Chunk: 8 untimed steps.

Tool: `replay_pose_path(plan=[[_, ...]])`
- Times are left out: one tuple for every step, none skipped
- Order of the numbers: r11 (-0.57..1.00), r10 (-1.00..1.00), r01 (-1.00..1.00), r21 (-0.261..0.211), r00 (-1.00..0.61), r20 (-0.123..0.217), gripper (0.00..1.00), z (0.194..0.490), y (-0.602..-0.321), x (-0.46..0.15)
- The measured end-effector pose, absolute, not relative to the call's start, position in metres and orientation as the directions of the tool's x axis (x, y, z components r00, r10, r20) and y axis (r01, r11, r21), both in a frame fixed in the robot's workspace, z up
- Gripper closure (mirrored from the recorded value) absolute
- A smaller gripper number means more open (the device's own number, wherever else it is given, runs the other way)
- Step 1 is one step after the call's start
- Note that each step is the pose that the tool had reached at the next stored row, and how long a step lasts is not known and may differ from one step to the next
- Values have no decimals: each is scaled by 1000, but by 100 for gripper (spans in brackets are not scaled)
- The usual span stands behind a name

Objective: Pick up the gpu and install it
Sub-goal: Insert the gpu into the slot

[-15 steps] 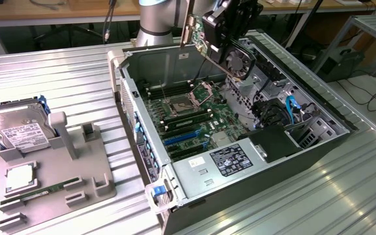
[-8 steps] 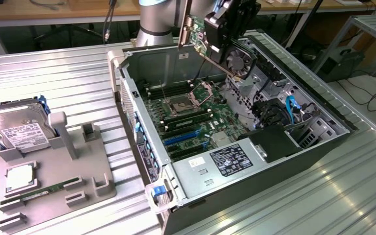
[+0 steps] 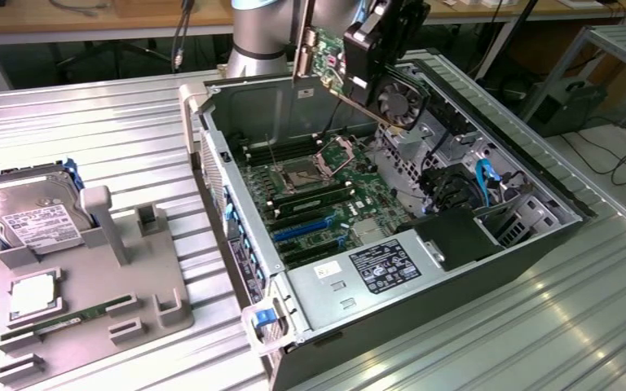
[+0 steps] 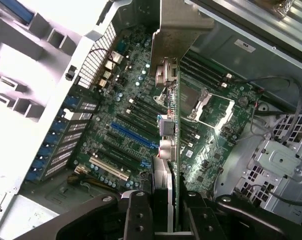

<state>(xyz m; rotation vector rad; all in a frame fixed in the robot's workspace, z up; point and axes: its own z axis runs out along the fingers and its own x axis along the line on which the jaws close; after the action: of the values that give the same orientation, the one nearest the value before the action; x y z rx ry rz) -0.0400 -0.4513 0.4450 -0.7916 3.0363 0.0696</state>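
While the gpu (image 3: 328, 55) hangs in the air over the open computer case (image 3: 531, 236), it stands on edge. Its green board and its black fan (image 3: 400, 102) both face the exterior view, with the fan at the right end. From the wrist view, the gpu (image 4: 174, 125) reads as a thin line running away from the fingers, with its silver bracket (image 4: 177, 30) at the far end. The gripper (image 3: 373, 45) (image 4: 163, 212) has its jaws drawn in tight on the card's upper edge, one finger against each face and nothing else between them.

Below, well apart from the card, lies the motherboard (image 3: 324, 195) (image 4: 141, 95) with its blue slot (image 3: 304, 232) (image 4: 133, 136) and the bare processor socket (image 3: 297, 173). The step in hand looks like bringing the card into line over that slot. Doing it well means keeping the card upright, its lower edge level and its bracket turned toward the case's rear wall. In the wrist view the card's line seems to cross the slot at an angle rather than run along it, so squaring it up matters most. The blue cables (image 3: 485, 175) on the fan's side deserve a wide berth.

Near the case's rear sits the power supply (image 3: 373, 269). Off to the exterior view's left, on the metal table (image 3: 107, 130), a grey holder (image 3: 128, 305) carries a hard drive (image 3: 30, 216) and a memory stick (image 3: 74, 320).
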Motion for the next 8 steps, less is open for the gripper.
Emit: replay_pose_path(plan=[[867, -497, -497, 42, -868, -14, 72, 445, -451, -40], [862, -506, -506, 42, -863, -14, 72, 445, -451, -40], [857, -513, -513, 42, -858, -14, 72, 445, -451, -40], [852, -522, -522, 42, -853, -14, 72, 445, -451, -40], [847, -530, -530, 42, -848, -14, 72, 445, -451, -40], [842, -538, -538, 42, -843, -14, 72, 445, -451, -40], [837, -546, -546, 42, -838, -14, 72, 445, -451, -40], [831, -555, -555, 42, -832, -14, 72, 445, -451, -40]])
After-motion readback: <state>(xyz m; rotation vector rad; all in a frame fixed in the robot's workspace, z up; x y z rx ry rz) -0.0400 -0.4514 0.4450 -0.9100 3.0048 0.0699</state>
